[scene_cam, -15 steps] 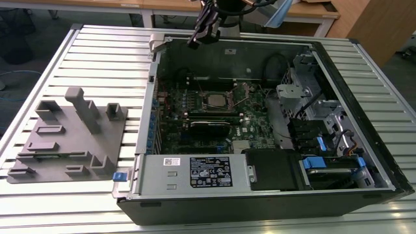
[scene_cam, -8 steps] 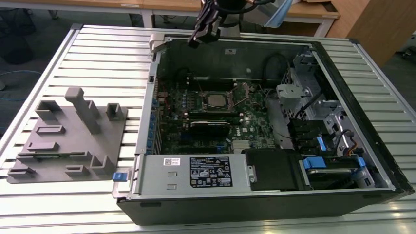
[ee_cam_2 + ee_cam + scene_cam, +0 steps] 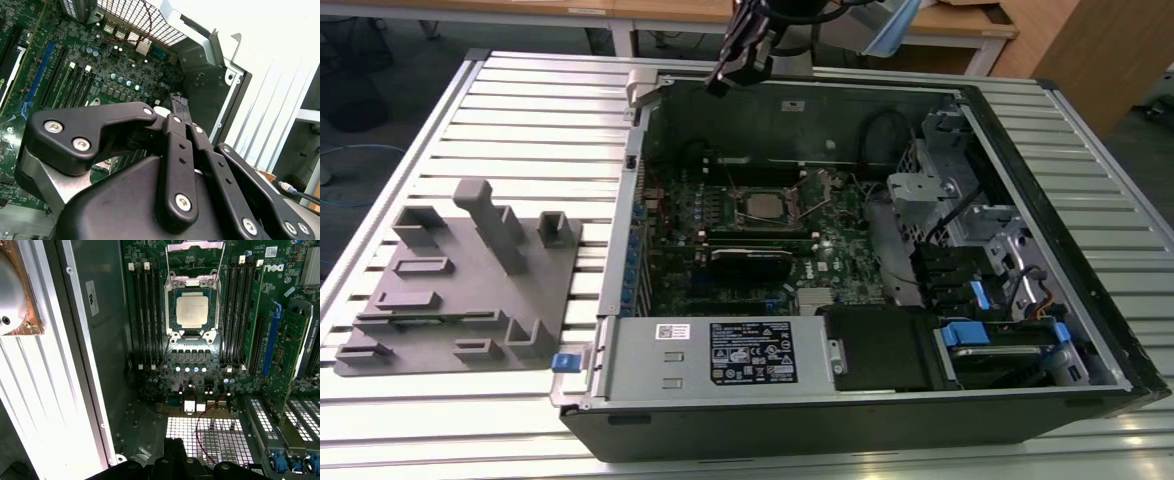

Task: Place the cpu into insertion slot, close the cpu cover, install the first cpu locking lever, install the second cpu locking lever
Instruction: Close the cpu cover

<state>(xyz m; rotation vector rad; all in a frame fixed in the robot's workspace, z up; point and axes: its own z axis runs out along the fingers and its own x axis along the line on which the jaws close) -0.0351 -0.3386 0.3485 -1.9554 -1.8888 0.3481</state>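
Observation:
The cpu (image 3: pixel 192 310), a small silver-grey square, lies flat in the insertion slot (image 3: pixel 171 315) on the green motherboard; in the exterior view the cpu (image 3: pixel 761 203) sits mid-board inside the open case. The cpu cover (image 3: pixel 195 246), a thin metal frame, stands swung up off the socket at its hinge side. I cannot make out the locking levers clearly. My gripper (image 3: pixel 178 106) hangs well above the rear edge of the case, far from the socket, fingers pressed together with nothing between them. The gripper (image 3: pixel 175 446) appears as a dark block over the perforated rear panel.
Black memory slots (image 3: pixel 147 315) flank the socket on both sides. A graphics card (image 3: pixel 750 263) and a grey power supply (image 3: pixel 720 350) lie toward the case front. Drive bays (image 3: pixel 987 260) fill the exterior view's right. A grey fixture block (image 3: pixel 454 280) rests on the slatted table at the left.

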